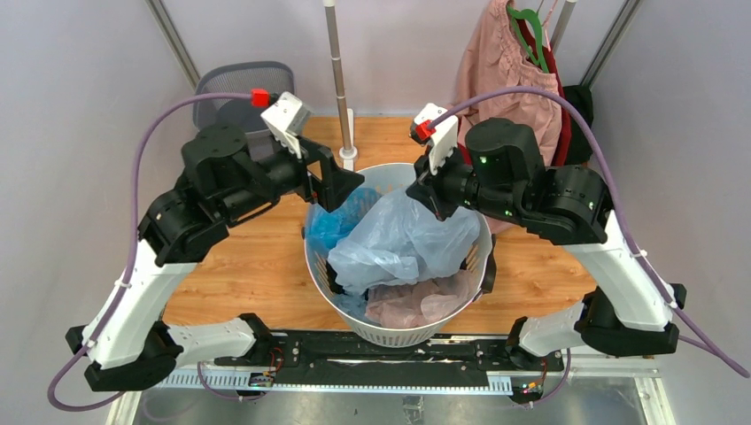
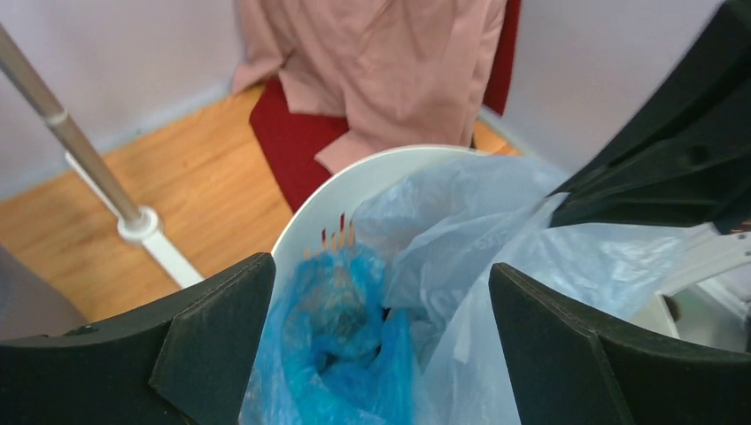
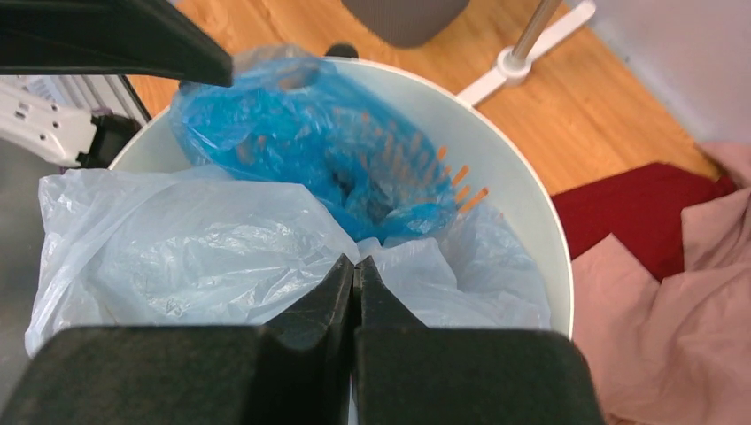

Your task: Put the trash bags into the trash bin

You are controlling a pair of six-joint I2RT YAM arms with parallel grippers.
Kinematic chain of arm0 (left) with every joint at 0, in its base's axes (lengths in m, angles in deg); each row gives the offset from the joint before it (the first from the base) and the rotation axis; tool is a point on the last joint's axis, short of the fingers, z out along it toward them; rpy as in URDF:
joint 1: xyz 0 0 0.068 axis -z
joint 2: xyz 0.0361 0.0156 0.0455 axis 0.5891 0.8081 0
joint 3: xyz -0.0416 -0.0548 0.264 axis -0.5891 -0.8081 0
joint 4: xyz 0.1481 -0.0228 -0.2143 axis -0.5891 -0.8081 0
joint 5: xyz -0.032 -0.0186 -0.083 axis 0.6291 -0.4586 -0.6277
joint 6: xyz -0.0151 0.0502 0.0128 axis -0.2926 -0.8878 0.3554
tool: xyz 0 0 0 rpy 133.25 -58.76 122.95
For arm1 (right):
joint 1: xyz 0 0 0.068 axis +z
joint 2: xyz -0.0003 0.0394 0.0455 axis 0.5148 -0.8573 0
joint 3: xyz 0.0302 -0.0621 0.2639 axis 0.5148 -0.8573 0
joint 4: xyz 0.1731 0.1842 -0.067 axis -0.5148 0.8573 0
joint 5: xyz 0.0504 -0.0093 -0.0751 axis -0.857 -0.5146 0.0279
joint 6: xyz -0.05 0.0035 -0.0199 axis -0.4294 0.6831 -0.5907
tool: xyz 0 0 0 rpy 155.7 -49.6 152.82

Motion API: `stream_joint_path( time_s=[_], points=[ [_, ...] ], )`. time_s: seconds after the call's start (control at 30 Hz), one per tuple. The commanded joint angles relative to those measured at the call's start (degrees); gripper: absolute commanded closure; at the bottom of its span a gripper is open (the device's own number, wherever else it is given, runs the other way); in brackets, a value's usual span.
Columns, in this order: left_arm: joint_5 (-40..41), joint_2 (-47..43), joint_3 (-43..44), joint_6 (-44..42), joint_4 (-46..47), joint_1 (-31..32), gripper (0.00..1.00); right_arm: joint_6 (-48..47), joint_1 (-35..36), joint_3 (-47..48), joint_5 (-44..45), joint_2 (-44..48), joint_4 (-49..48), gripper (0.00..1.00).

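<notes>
From above, the pale blue trash bag (image 1: pixel 403 243) fills the white basket (image 1: pixel 312 261), and the right gripper (image 1: pixel 432 197) pinches its far top. The trash bin (image 1: pixel 232 84) stands far left. In the left wrist view, the left gripper (image 2: pixel 381 341) is spread over a bright blue bag (image 2: pixel 332 354). In the right wrist view, the fingers (image 3: pixel 310 310) are pressed together on pale film.

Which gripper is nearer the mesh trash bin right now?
Left. The left gripper is open over the white basket's left side, closest to the bin; the right gripper, shut on the pale blue bag, is farther right.
</notes>
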Motion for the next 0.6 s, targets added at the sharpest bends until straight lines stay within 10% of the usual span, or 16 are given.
stream_joint_path(
  time_s=[0.0, 0.57],
  points=[
    [-4.36, -0.47, 2.71, -0.61, 3.49, 0.43, 0.03, -4.04, 0.75, 2.07, 1.26, 0.90, -5.14, 1.00],
    [-11.49, -4.03, 0.83, 0.70, 8.23, 0.47, 0.01, -6.31, 0.74, 0.77, -3.70, 14.17, -16.35, 1.00]
  ],
)
